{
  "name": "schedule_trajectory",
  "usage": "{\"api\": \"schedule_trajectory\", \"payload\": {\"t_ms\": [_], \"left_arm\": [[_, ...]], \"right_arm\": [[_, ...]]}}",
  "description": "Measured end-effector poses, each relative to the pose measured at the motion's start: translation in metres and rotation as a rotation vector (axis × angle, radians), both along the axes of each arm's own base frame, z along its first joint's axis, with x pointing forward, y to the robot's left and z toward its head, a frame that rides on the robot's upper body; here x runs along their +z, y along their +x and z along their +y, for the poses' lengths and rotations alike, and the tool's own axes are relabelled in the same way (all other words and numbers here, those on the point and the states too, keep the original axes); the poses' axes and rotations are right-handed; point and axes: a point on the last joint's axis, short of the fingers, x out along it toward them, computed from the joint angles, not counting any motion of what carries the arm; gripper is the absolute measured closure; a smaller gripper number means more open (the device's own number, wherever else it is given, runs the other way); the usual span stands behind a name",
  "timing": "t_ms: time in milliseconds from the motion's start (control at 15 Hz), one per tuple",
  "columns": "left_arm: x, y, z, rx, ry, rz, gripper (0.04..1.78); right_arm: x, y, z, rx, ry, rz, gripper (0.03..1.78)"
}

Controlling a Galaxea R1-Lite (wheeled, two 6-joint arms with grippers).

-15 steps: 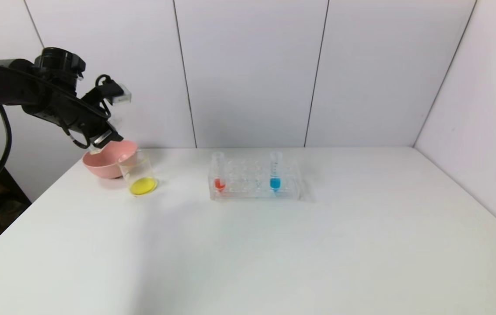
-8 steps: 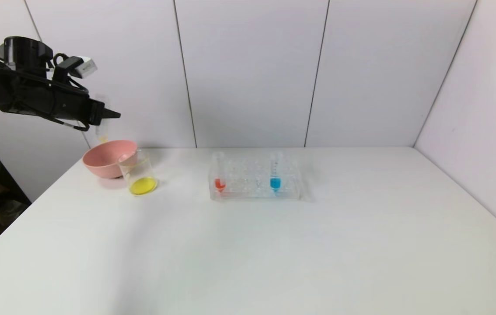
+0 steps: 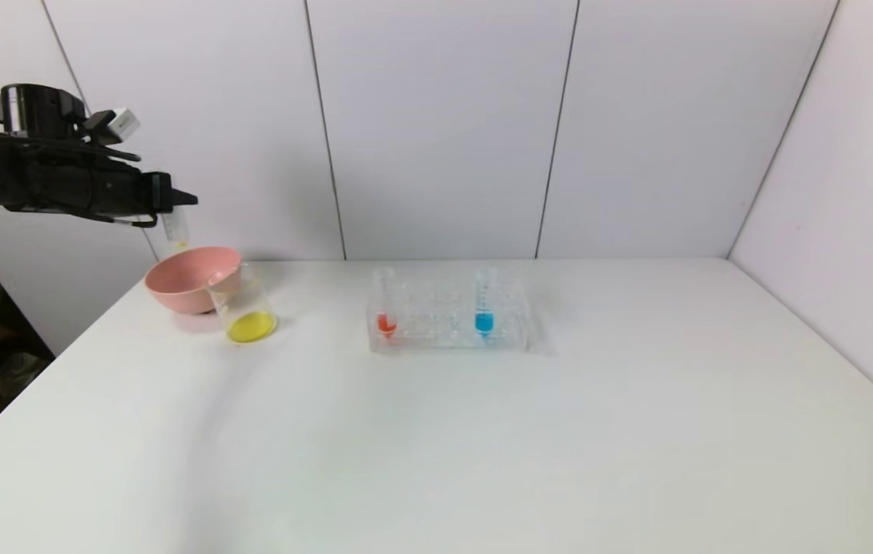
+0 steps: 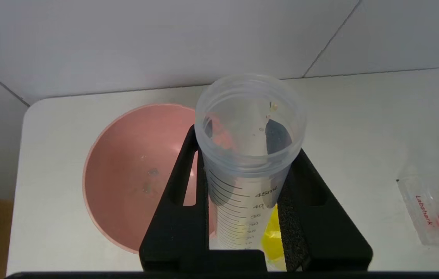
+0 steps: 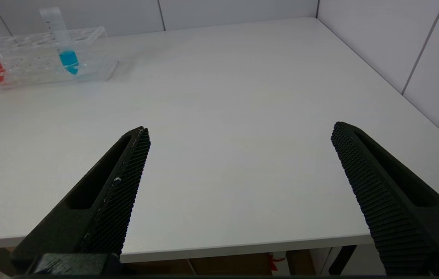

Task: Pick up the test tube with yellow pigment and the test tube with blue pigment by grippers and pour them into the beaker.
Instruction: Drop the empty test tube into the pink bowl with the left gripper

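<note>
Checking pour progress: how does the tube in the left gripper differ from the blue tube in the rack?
The tube in the left gripper looks emptied, only a yellow trace at its tip; the blue tube holds blue liquid. The first hangs clamped in the left gripper above the pink bowl; the blue one stands in the rack. Both are clear, upright and uncapped.

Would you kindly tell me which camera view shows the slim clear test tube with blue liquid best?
The right wrist view shows the slim clear test tube with blue liquid nearest and clearest, upright in its clear plastic rack. The head view shows it smaller. The left wrist view misses it.
</note>
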Motion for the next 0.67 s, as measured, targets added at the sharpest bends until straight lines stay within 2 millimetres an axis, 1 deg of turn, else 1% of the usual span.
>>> {"api": "schedule_trajectory", "payload": {"t_ms": [200, 400, 667], "left_arm": [[-0.014, 0.008, 0.004, 0.051, 0.016, 0.034, 1.31], [-0.029, 0.016, 0.006, 0.049, 0.015, 0.062, 1.31], [-0.043, 0.021, 0.007, 0.037, 0.035, 0.089, 1.31]], "right_arm": [[0.0, 0.0, 0.0, 0.0, 0.0, 0.0, 0.1], [0.0, 0.0, 0.0, 0.0, 0.0, 0.0, 0.1], [0.0, 0.0, 0.0, 0.0, 0.0, 0.0, 0.1]]}}
